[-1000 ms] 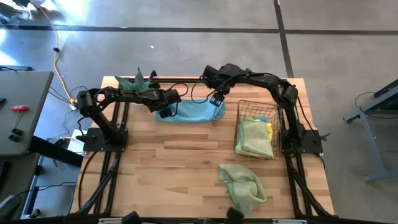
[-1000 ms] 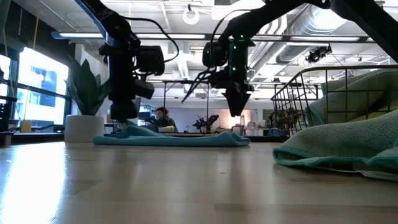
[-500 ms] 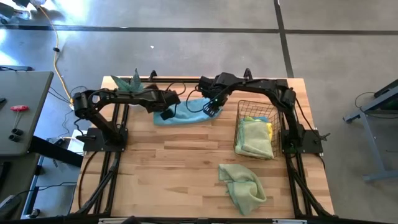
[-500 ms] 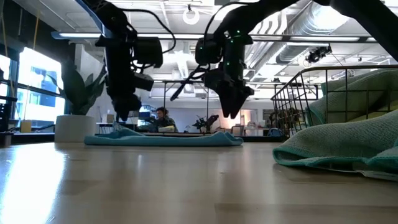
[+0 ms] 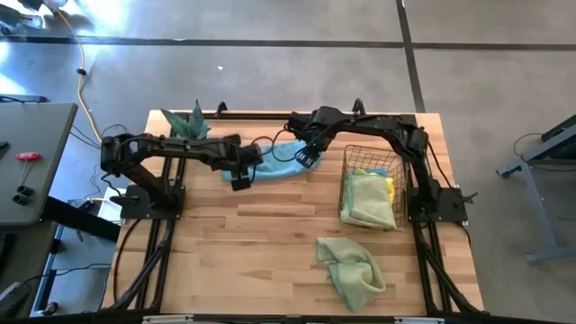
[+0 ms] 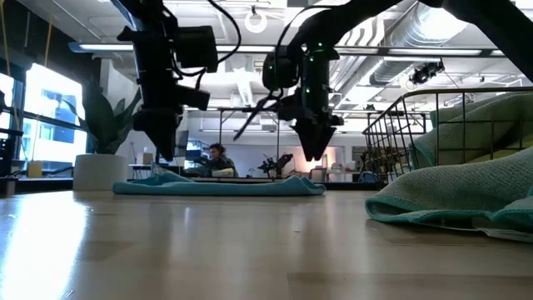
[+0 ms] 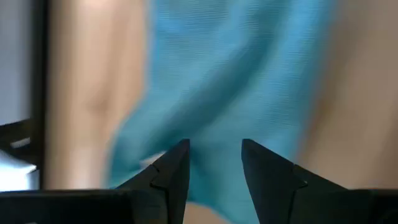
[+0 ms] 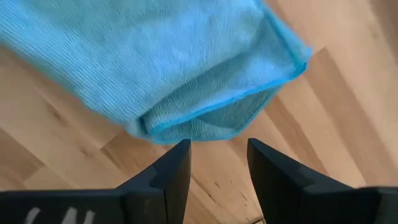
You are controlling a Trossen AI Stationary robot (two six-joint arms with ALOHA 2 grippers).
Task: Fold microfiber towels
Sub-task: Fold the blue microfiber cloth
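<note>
The light blue towel (image 5: 281, 162) lies flat on the table (image 5: 252, 243), stretched between the two tools: one end sits under the left tool (image 5: 241, 177), the other under the right tool (image 5: 306, 158). Both tools hang just above the cloth with their fingers apart and nothing between them. In the right wrist view a doubled, hemmed edge of the towel lies directly ahead of the right tool's fingers (image 8: 171, 177).

This cloth looks thin, light and thoroughly floppy (it drapes flat and shows soft ridges in the low view), so it should sag and trail if lifted by one point. Its nap probably grips well, while the smooth wood beneath lets it slide. My judgement is that the best hold is a pinch at the corners or along the stitched hem, one tool per end, taking every layer of the doubled edge.

The green towel (image 5: 353, 270) lies crumpled well away from both tools, and more towels (image 5: 367, 200) sit in the wire basket (image 5: 346, 157) just beside the right tool.
</note>
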